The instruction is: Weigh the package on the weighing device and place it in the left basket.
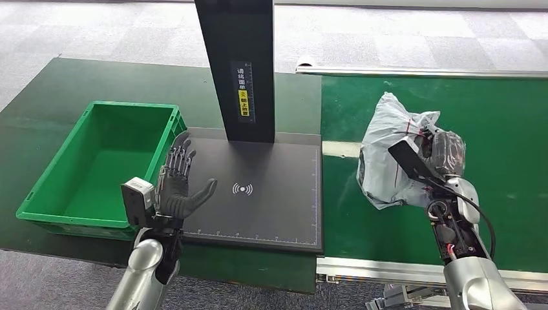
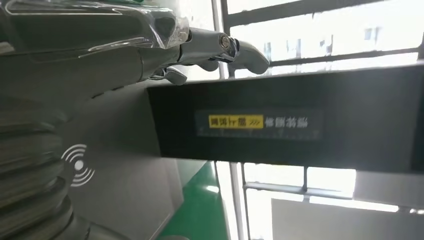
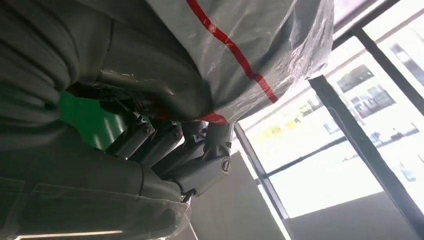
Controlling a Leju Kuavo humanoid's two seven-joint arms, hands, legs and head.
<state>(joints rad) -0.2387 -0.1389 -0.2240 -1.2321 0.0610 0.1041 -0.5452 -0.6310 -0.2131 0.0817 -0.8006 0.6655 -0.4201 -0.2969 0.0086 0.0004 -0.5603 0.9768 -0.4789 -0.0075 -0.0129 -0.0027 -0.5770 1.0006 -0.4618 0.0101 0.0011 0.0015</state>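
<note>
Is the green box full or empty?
Empty. The green basket shows only its bare green floor in the head view; nothing lies inside.

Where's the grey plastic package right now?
In the head view, the grey plastic package is on the right, held by the right robot hand above the green conveyor belt, right of the black weighing platform.
</note>
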